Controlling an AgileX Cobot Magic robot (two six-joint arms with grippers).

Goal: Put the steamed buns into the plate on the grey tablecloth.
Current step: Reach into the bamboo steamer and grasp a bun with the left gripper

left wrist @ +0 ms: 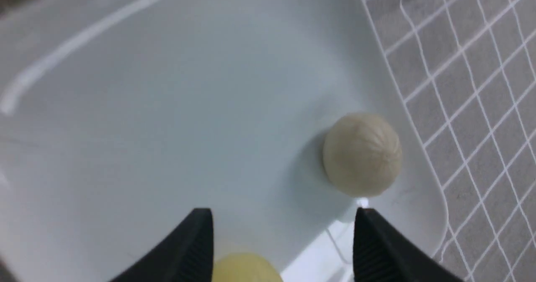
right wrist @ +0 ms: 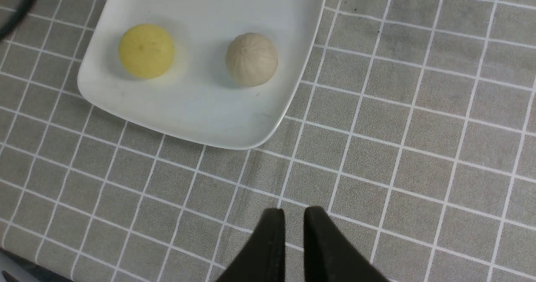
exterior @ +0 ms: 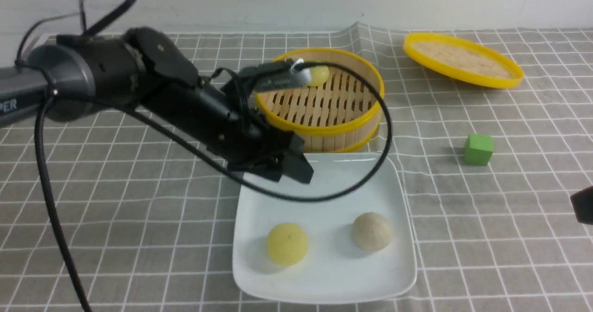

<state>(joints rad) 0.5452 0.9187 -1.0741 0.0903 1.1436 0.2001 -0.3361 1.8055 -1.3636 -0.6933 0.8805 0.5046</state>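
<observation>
Pleated beige bun (exterior: pixel 372 231) rests on glossy square plate (exterior: pixel 324 275).

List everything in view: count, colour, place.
steamed buns: three; pale yellow bun and beige bun on the plate, second yellow bun in the bamboo steamer
plate: one, white, in front of the bamboo steamer
bamboo steamer: one, yellow-rimmed, behind the plate
lid: one, yellow-rimmed, far right
cube: one, green, right of the bamboo steamer
tablecloth: one, grey, white grid
left claw: open, above the plate
right claw: almost closed, empty, over cloth right of the plate
</observation>
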